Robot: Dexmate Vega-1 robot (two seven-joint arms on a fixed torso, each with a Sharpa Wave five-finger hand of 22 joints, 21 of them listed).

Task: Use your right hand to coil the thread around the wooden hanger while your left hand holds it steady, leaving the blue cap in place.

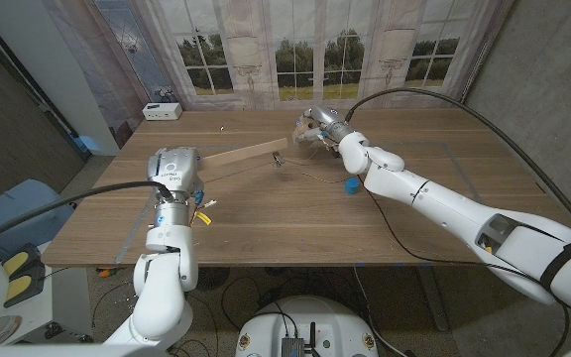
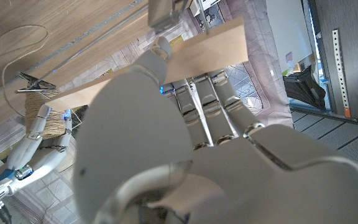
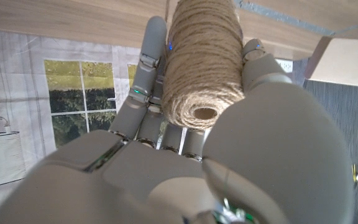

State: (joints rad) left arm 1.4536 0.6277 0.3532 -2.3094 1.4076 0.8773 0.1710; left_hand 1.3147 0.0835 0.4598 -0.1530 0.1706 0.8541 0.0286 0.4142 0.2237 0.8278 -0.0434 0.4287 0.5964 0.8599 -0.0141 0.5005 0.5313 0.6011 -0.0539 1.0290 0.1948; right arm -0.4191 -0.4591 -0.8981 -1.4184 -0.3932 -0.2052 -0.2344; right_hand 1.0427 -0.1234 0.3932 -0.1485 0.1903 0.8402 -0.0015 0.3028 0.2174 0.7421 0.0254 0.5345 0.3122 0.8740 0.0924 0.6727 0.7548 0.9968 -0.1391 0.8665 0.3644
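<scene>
The right hand sits closest to its wrist camera, its fingers and thumb wrapped around a spool of thread — a fat roll of tan twine with its hollow core end facing the lens. In the head view that same right hand is up at the far middle of the wooden table, the spool of thread barely visible inside its grasp. Just beside it, toward the robot's left, lies the wooden hanger, a long pale slat angled across the tabletop, with a small dark metal clip at the end nearest the right hand. A thin loose strand of thread trails over the table from that end toward the blue cap, which rests on the surface a little nearer the robot than the right hand, close by the right forearm.

The left hand grips the other end of the wooden hanger — its wrist view shows the fingers reaching up against the slat and the thumb over its edge. From the head camera the left hand is mostly hidden under its own wrist, at the near-left end of the slat. Beyond it, at the far left corner of the table, sits a small white box.
</scene>
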